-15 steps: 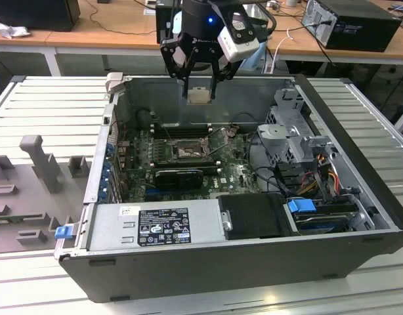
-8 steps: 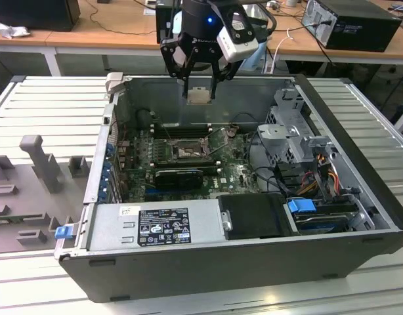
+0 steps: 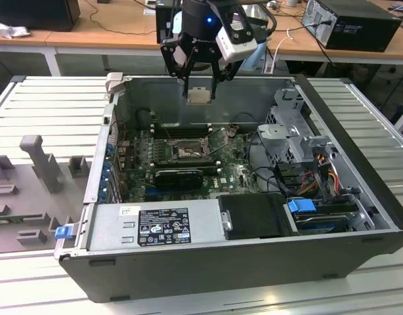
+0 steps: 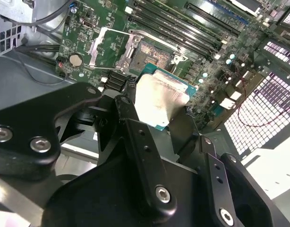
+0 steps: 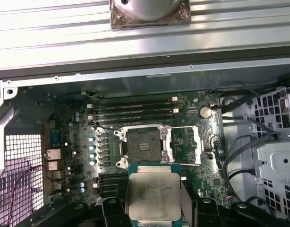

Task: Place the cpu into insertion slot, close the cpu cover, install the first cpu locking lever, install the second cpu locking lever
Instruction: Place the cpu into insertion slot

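Black fingers of your hand sit closest to the lens in both wrist views. They are pinched on two opposite edges of the cpu, so the hand is closed to the chip's width and carries nothing else. The silvery face points up at the wrist.

In the exterior view the hand points straight down, high over the far wall of the open case, which lies on the slatted counter. You are carrying the chip well above the green board, not yet down among the parts.

The insertion slot lies bare on the board, just nearer than the long memory slots. The cpu cover is swung open beside it, so the way in looks clear.

My judgement for this step:
- Keep the chip level.
- Square its edges to the slot's dark rim while you are high up.
- Bring it over the slot's centre and lower it straight.
- Avoid any sideways slide across the pin field, which looks easy to damage.
- Check the corner marks, which I cannot make out
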You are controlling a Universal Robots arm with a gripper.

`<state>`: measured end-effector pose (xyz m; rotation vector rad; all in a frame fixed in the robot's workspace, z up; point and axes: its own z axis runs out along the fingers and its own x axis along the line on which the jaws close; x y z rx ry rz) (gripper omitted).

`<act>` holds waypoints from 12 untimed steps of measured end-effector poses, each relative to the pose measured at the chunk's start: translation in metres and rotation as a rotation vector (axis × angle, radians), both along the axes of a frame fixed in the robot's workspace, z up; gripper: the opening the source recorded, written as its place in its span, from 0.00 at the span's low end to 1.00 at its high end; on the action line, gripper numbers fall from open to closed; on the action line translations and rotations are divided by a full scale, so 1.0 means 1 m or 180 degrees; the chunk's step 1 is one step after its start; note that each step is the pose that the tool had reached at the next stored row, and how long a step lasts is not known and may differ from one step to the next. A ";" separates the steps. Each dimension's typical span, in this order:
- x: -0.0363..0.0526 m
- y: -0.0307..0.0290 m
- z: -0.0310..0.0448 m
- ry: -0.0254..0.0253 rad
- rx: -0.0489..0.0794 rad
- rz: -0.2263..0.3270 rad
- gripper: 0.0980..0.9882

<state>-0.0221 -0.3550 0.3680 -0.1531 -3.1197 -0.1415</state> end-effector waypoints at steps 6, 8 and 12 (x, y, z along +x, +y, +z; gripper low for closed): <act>0.0000 0.0000 0.0000 0.0000 0.0000 -0.0089 0.48; 0.0000 0.0000 0.0000 0.0000 0.0000 -0.0125 0.48; 0.0000 0.0000 0.0000 0.0000 0.0000 -0.0166 0.48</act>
